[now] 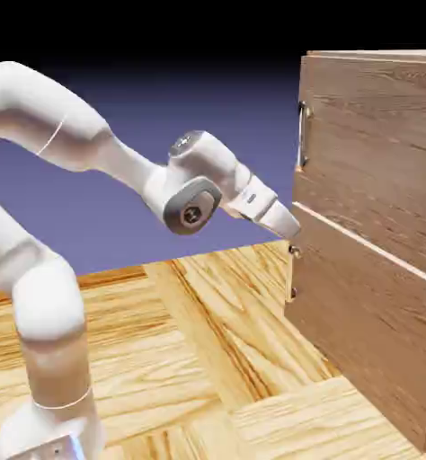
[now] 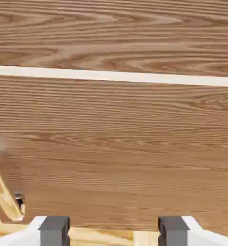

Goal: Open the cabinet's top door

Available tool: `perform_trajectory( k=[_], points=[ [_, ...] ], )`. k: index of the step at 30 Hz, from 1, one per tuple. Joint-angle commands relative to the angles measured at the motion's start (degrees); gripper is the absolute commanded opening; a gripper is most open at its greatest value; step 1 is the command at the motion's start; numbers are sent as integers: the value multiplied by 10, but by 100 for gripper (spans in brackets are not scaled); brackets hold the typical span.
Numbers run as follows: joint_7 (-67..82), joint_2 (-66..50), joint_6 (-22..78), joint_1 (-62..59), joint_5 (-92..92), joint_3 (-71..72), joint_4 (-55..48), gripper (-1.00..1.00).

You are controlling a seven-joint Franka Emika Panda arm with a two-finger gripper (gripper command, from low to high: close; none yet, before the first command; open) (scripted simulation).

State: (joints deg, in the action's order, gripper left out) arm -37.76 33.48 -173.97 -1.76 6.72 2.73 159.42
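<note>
In the exterior view, the arm (image 1: 50, 310) rose from the lower left of the frame. Its forearm descended from the upper left toward the centre. The wrist (image 1: 194, 198) was located near the centre, with the hand (image 1: 269, 214) inclined down and to the right. Dark markings on the wrist covers were too small to read. In the hand view, the gripper (image 2: 113, 231) was open, its fingertips (image 2: 54, 231) separated at the bottom edge. The cabinet's lower panel (image 1: 369, 328) and its handle (image 1: 293, 271) occupied the lower right of the exterior view; the top door (image 1: 374, 135), closed, occupied the upper right, its silver handle (image 1: 303, 137) at the left edge.
</note>
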Motion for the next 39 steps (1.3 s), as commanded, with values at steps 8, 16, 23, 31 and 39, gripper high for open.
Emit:
perform_trajectory(
  k=[8,16,23,31,39],
  points=[
    [139,24,1,-73,199,81,-47,0],
    [279,49,2,-145,399,162,-94,0],
    [401,70,3,-209,573,232,-135,0],
    [540,95,4,-282,773,313,-182,0],
    [679,119,5,-354,972,394,-229,0]
  ],
)
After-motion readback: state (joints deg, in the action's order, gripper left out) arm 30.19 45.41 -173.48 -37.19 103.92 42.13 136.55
